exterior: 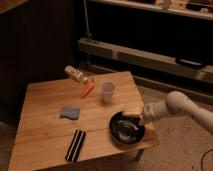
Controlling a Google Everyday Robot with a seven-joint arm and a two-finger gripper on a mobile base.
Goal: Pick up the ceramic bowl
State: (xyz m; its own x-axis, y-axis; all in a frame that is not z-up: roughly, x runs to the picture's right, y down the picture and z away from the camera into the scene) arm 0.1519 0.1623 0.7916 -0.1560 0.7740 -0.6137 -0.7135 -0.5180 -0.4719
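Observation:
The ceramic bowl is round, shallow and glossy black, with faint rings inside. It sits near the front right corner of the wooden table. My gripper comes in from the right on a white arm. It hovers at the bowl's far right rim, with its pale fingertips over the edge.
A small translucent white cup stands just behind the bowl. An orange carrot and a bottle lying on its side are at the back. A blue sponge and a black bar lie to the left. Metal shelving stands behind the table.

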